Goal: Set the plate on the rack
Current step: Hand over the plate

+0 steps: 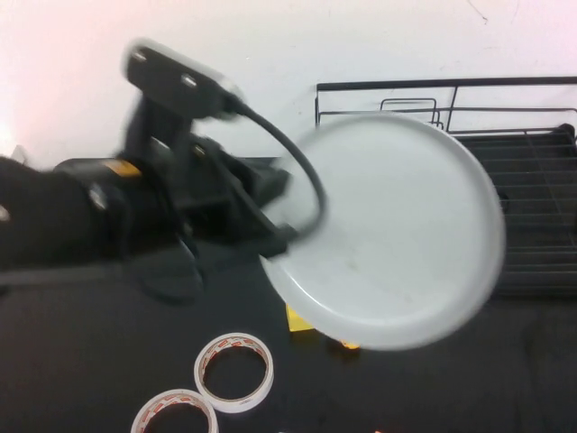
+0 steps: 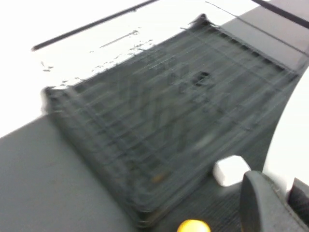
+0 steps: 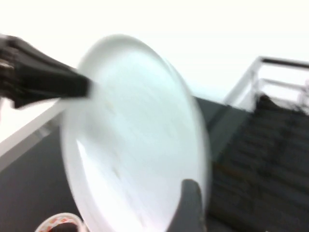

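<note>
**Plate lifted, not yet racked**

Currently the round, shallow, pale grey-green plate [image 1: 397,234] is up in the air, tilted on edge, just short of the black wire dish rack [image 1: 532,180] and overlapping its near-left corner in the high view. The left gripper [image 1: 281,236] is clamped on the plate's rim on the side away from the rack, carrying it. In the right wrist view the plate [image 3: 130,140] fills the picture, with the left gripper [image 3: 84,87] pinching its edge and the rack [image 3: 270,159] beyond; the right gripper is close to the plate, on the rack side, and it is wide open.

Progress, as a judgement: pick-up done, transfer roughly midway. Left to do: bring the plate over the rack, drop it between the upright wires, let go. The rack [image 2: 169,130] looks bare in the left wrist view.

Two white tape rings [image 1: 234,372] lie on the black tabletop [image 1: 81,361], well clear of the rack.
</note>
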`<state>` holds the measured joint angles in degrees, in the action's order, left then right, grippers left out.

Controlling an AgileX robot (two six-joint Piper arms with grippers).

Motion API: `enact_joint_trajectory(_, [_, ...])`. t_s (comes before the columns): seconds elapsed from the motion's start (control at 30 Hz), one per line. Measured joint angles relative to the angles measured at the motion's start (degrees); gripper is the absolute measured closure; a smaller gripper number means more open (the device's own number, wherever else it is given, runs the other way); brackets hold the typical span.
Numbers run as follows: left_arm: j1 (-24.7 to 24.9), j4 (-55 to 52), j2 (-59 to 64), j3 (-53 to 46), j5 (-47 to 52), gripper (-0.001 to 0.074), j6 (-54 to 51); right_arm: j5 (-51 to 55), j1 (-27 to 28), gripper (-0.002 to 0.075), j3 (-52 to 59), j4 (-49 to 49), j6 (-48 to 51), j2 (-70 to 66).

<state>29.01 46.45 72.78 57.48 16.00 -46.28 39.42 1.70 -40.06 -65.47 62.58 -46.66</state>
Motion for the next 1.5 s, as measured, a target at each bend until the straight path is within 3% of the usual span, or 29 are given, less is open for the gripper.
enact_joint_trajectory(0.13, [5.58,0.61,0.00,-1.28,-2.89,0.0732,-0.26,6.26,0.00,0.0153,-5.46,-5.76,9.94,-5.48])
enact_joint_trajectory(0.4, [14.56,1.34,0.00,-1.48,-13.07,0.0732,-3.43,14.64,0.00,0.0148,-12.40,-5.47,13.94,-14.00])
enact_joint_trajectory(0.67, [16.43,1.57,0.00,-1.48,-17.03,0.0732,-6.29,20.00,0.00,0.0170,-12.67,-0.13,14.42,-16.90])
enact_joint_trajectory(0.77, [16.43,1.60,0.00,-1.48,-17.89,0.0732,-7.61,20.13,0.00,0.0260,-12.67,0.81,14.53,-17.13])
enact_joint_trajectory(1.0, [16.43,1.60,0.00,-1.48,-19.78,0.0732,-7.90,18.22,0.00,0.0591,-12.74,3.57,14.32,-17.13])
enact_joint_trajectory(1.17, [16.67,1.85,0.00,-1.48,-19.91,0.0721,-8.58,14.20,-0.13,0.0608,-12.74,3.83,14.48,-17.25])
enact_joint_trajectory(1.3, [16.56,2.23,-0.03,-1.48,-19.91,0.0616,-8.83,9.59,-0.33,0.0608,-12.74,3.91,14.68,-17.25])
enact_joint_trajectory(1.5, [16.56,5.67,-1.19,-1.48,-19.58,0.0298,-8.96,3.62,-0.33,0.0608,-14.38,3.91,17.81,-18.95])
